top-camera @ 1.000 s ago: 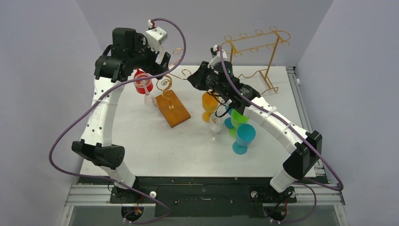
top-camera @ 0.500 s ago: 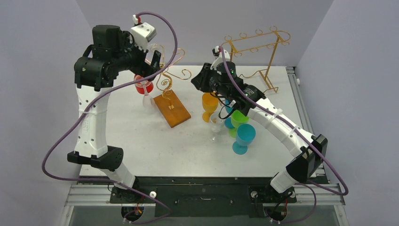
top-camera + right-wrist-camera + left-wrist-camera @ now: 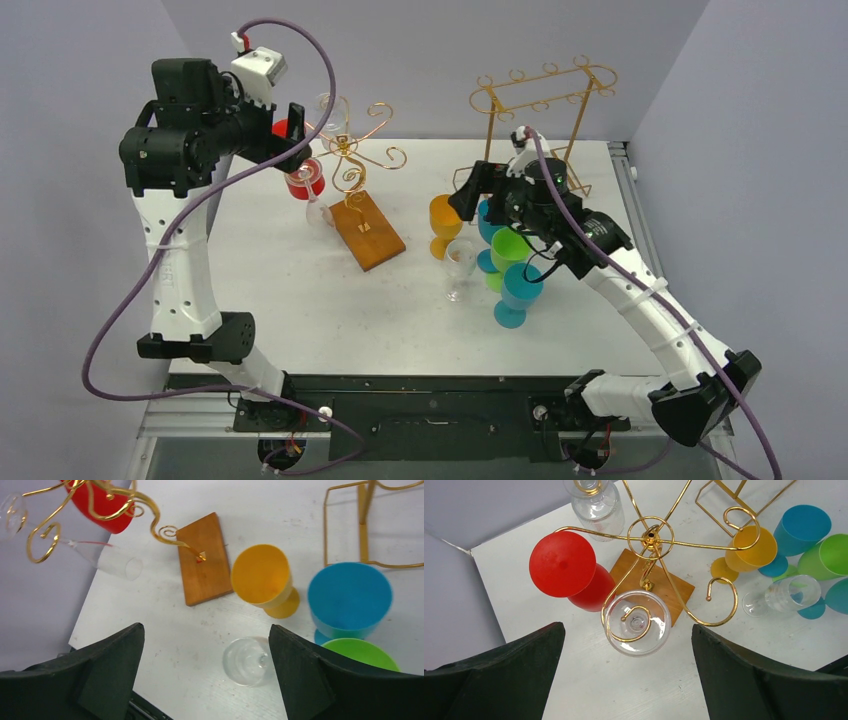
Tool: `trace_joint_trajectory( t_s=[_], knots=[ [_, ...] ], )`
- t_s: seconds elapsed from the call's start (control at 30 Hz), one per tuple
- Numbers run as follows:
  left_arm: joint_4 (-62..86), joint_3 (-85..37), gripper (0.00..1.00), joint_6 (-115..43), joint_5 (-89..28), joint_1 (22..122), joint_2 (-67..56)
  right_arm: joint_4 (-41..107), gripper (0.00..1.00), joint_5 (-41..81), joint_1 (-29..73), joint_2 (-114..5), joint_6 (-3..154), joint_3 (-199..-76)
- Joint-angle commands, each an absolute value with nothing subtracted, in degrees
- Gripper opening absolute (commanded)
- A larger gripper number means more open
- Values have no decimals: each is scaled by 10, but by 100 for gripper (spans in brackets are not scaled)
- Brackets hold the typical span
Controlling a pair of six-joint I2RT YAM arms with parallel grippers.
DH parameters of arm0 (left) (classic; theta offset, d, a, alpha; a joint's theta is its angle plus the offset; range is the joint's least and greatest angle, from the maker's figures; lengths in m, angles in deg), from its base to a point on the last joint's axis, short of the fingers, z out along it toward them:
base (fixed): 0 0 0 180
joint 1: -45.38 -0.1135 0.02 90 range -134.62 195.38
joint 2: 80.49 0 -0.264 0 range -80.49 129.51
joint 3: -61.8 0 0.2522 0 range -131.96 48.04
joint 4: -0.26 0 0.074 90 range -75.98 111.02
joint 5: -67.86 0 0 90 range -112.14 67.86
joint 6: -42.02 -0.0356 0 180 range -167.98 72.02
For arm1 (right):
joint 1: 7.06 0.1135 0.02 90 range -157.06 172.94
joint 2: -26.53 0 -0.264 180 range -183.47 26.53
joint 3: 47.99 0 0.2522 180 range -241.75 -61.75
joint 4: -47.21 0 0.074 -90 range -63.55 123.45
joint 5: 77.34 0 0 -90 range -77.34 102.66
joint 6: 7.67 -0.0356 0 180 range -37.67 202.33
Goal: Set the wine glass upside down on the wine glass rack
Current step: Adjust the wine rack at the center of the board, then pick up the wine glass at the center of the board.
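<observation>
Left wrist view showed the left claw (image 3: 627,626) spread wide with nothing between its jaws. It looked straight down on the gold wire tree-shaped rack (image 3: 650,531), with its curled arms and flat brown wooden base. Directly below, the clear stemmed wine glass (image 3: 637,623) hung upside down, its foot caught in one gold curl and its bowl pointing down. Beside it a red plastic goblet (image 3: 562,564) hung the same way from a neighbouring arm.

A second earlier, in the top external view, this arm had been down among the curls. It had since lifted and swung back toward the left edge of the white worktop (image 3: 300,300). The glass stayed on the rack, which stood just left of centre toward the back of that worktop. By my reading that glass was placed and let go, and the left arm was clearing away.

The right claw (image 3: 206,627) had been nearly closed a second earlier, high up beside the gold rack's right-hand curls. Now its jaws stood wide and empty, and it had moved right and toward the front. Under it a second clear glass (image 3: 245,661) stood upright near the middle of the worktop, in the same spot as before. It was just beside an orange plastic goblet (image 3: 261,575). The opened jaws probably meant this glass came next, though I could not tell whether it had been gripped.
</observation>
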State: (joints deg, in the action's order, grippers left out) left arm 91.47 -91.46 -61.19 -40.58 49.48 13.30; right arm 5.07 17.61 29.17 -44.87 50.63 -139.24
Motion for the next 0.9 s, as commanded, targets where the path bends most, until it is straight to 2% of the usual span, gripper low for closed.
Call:
trace_joint_trajectory(
  t_s=[0.0, 0.07, 0.13, 0.27, 0.4, 0.43, 0.57, 0.87],
  knots=[
    [914, -919, 96, -600, -432, 483, 104, 63, 94, 276, 217, -427, 473, -1354],
    [907, -909, 96, -596, -429, 476, 95, 112, 96, 324, 197, -408, 441, -1307],
    [905, -905, 96, -596, -430, 470, 86, 128, 96, 310, 196, -395, 440, -1285],
    [885, -871, 96, -598, -426, 464, 61, -4, 96, 169, 249, -404, 520, -1365],
    [882, -867, 96, -600, -419, 463, 59, -71, 95, 20, 328, -403, 559, -1393],
    [885, -869, 96, -600, -419, 463, 59, -75, 92, -1, 341, -401, 560, -1390],
    [885, -856, 96, -605, -418, 463, 51, -93, 70, -40, 373, -413, 562, -1387],
    [886, -842, 96, -614, -408, 464, 40, -108, 43, -76, 405, -485, 576, -1419]
  ],
)
